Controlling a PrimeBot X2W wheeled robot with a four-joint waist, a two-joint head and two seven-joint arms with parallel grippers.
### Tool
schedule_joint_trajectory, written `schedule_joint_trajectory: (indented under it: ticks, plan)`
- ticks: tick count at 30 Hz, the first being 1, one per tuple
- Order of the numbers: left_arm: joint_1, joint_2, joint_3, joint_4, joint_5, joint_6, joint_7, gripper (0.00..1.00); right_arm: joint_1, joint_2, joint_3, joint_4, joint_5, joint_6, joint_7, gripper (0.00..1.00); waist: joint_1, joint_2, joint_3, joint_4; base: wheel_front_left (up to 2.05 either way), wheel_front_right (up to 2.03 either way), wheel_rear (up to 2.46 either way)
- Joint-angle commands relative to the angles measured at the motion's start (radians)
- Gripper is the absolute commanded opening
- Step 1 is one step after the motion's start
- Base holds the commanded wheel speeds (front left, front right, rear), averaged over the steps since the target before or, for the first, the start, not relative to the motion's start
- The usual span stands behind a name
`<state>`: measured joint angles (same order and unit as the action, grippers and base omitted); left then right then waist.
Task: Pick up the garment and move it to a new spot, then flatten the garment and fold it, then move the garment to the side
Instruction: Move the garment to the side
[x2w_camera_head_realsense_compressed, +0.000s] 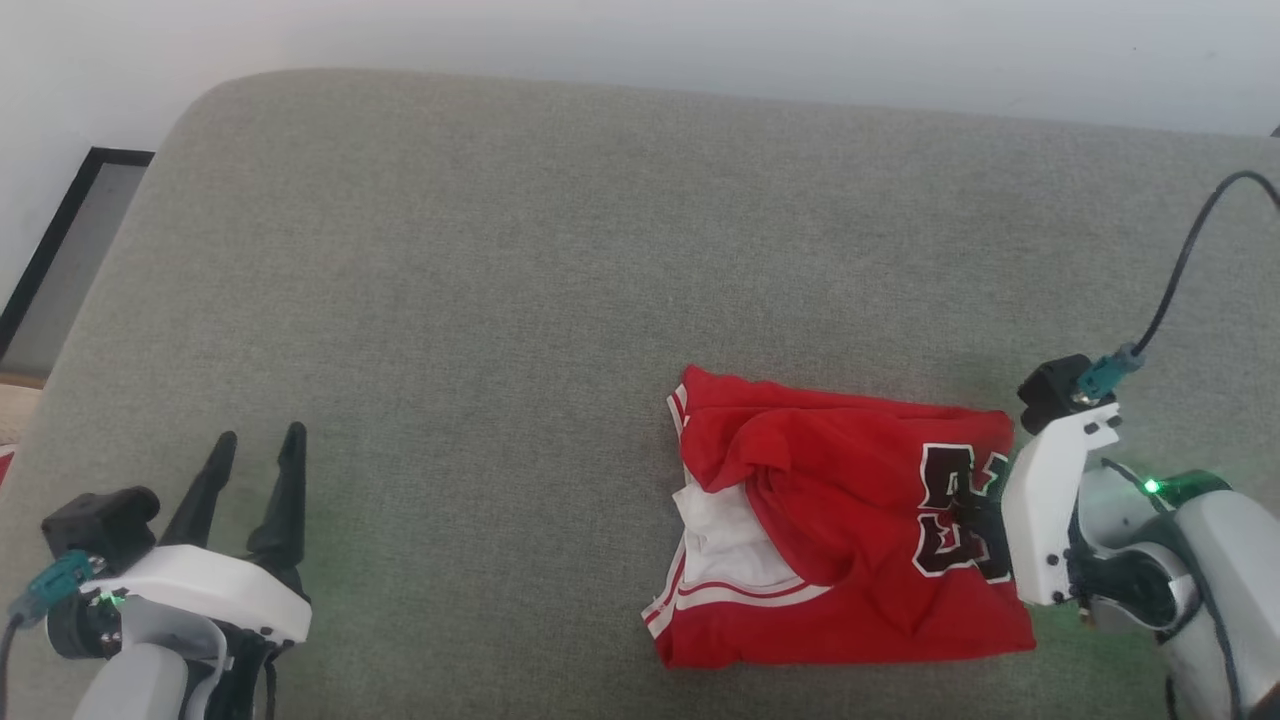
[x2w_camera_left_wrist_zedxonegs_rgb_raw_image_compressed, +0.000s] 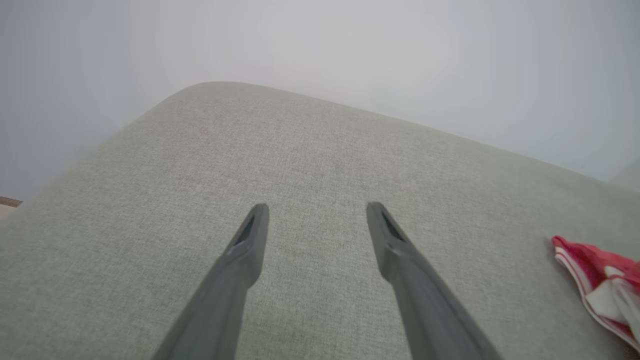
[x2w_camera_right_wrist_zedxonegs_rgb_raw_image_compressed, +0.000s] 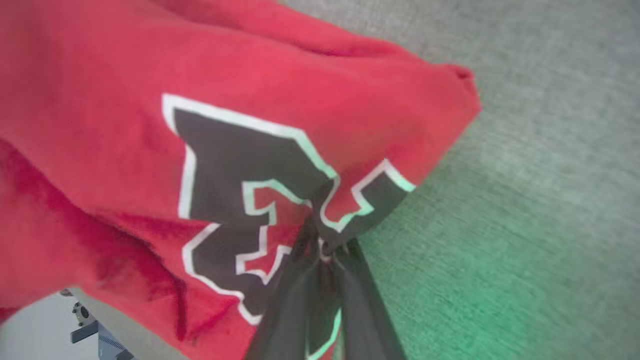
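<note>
The garment (x2w_camera_head_realsense_compressed: 830, 530), a red shirt with a white sleeve, striped trim and a black white-outlined number, lies folded in a rough rectangle on the grey cushion, right of centre. My right gripper (x2w_camera_head_realsense_compressed: 985, 520) comes in from the right over the number, its fingers pinched together on the fabric. In the right wrist view the two dark fingers (x2w_camera_right_wrist_zedxonegs_rgb_raw_image_compressed: 350, 280) meet at a gathered fold of the garment (x2w_camera_right_wrist_zedxonegs_rgb_raw_image_compressed: 150, 125) by the number. My left gripper (x2w_camera_head_realsense_compressed: 255, 445) rests open at the lower left, far from the shirt. Between its spread fingers (x2w_camera_left_wrist_zedxonegs_rgb_raw_image_compressed: 250, 240) lies bare cushion, with a garment corner (x2w_camera_left_wrist_zedxonegs_rgb_raw_image_compressed: 600, 285) at the right edge.
The grey fabric cushion (x2w_camera_head_realsense_compressed: 500, 250) spans the head view, with a rounded far-left corner. A pale wall runs behind it. A dark-framed panel (x2w_camera_head_realsense_compressed: 60, 250) leans by the wall at far left. A cable (x2w_camera_head_realsense_compressed: 1190, 260) loops up from my right wrist.
</note>
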<state>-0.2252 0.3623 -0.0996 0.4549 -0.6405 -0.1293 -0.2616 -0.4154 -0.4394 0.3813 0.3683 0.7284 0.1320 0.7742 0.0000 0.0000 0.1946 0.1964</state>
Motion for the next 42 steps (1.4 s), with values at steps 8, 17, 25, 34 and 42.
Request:
schedule_joint_trajectory:
  ticks: [8, 17, 25, 34, 42]
  plan:
    - [-0.037, 0.009, 0.014, -0.002, -0.017, -0.002, -0.004, 1.0, -0.025, -0.011, -0.077, -0.052, -0.036, -0.003, 0.023, 0.0, 0.0, 0.0, 0.017, -0.035, 0.0, 0.0, 0.0]
    - [-0.074, 0.02, -0.002, -0.029, -0.001, -0.002, -0.004, 1.0, -0.078, -0.081, -0.157, -0.095, -0.055, -0.002, 0.013, 0.0, 0.0, 0.0, 0.038, -0.109, 0.0, 0.0, 0.0]
    - [-0.124, 0.026, -0.04, -0.056, 0.01, -0.002, -0.004, 1.0, -0.153, -0.162, -0.217, -0.088, -0.07, -0.002, -0.026, 0.0, 0.0, 0.0, 0.076, -0.194, 0.0, 0.0, 0.0]
    - [-0.211, 0.022, -0.094, -0.086, 0.03, -0.002, -0.004, 1.0, -0.256, -0.238, -0.254, -0.018, -0.101, -0.002, -0.118, 0.0, 0.0, 0.0, 0.14, -0.282, 0.0, 0.0, 0.0]
    - [-0.302, 0.039, -0.169, -0.101, 0.02, -0.002, -0.004, 1.0, -0.349, -0.279, -0.278, 0.082, -0.174, -0.002, -0.233, 0.0, 0.0, 0.0, 0.211, -0.34, 0.0, 0.0, 0.0]
